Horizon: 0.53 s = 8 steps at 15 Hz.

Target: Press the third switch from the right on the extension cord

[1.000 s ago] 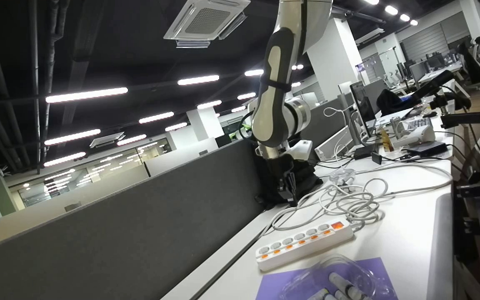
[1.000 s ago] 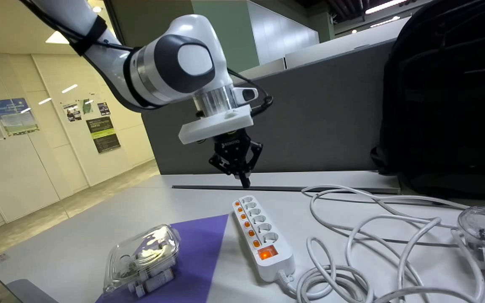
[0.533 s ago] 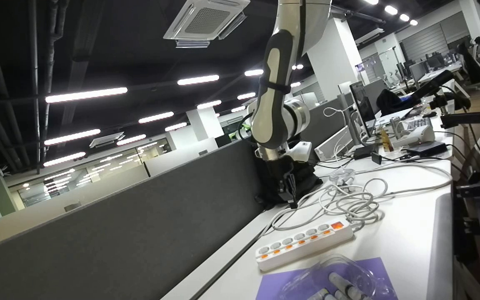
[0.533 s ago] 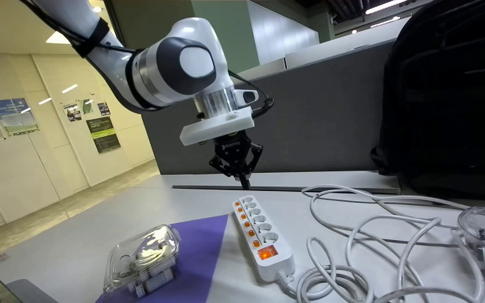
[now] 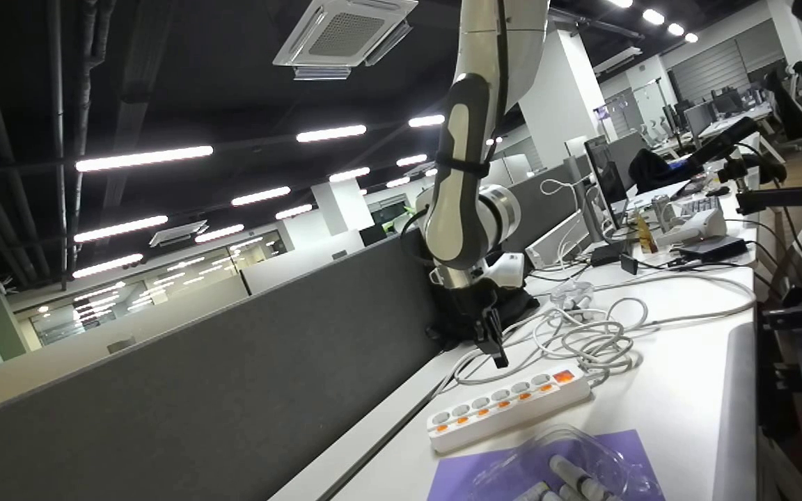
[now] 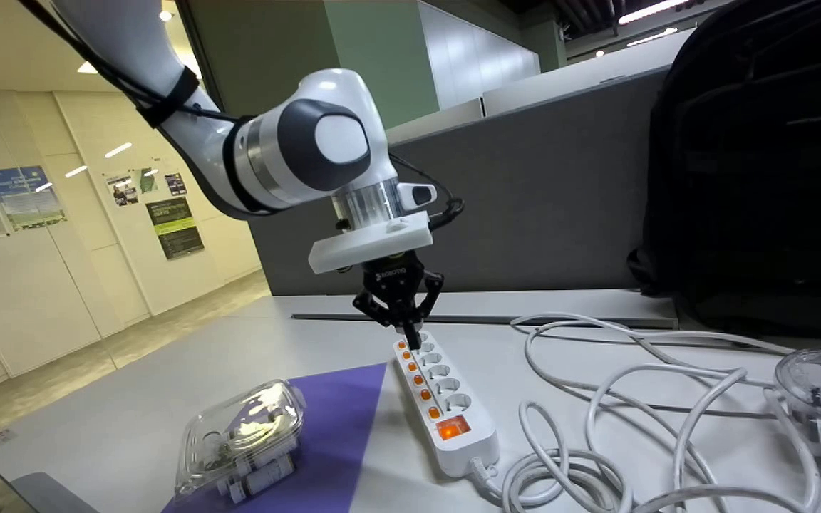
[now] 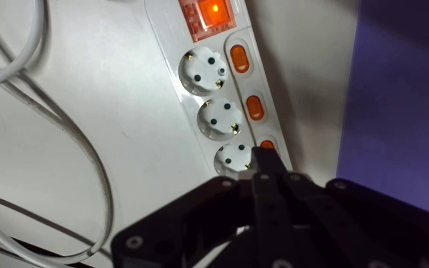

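We see the empty gripper [image 7: 268,160] closed above the extension cord [image 6: 441,399], probably to be narrow enough for one switch [image 7: 267,144].

White extension cord [image 7: 226,91] lying flat with its sockets [image 7: 220,118] facing up
Six round sockets form one row, six small orange switches [image 7: 255,108] another beside it, and a larger rectangular switch [image 7: 214,13] glows orange at one end. In an exterior view the long, narrow strip [image 6: 440,399] slants from mid-frame toward lower right, a white cable [image 6: 483,479] leaving its lower end; in an exterior view the strip [image 5: 510,412] lies below and right of centre, tilted up rightward. In the wrist view it descends from top centre, lower part hidden.
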Tool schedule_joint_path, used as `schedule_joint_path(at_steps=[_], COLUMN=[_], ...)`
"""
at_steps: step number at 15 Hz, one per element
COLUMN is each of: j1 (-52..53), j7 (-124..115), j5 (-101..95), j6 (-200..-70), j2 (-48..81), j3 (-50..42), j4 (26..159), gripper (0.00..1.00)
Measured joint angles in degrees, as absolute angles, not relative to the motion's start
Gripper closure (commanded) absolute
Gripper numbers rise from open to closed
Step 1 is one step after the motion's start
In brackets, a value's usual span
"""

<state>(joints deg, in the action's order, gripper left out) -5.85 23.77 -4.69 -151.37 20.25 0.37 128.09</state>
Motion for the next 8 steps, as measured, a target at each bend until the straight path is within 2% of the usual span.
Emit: schedule_joint_path(at_steps=[8], j1=[-5.67], j7=[23.83], j5=[-6.93], j6=[-149.59], j2=[25.53], j3=[0.42], j4=[123.40], gripper=[1.00])
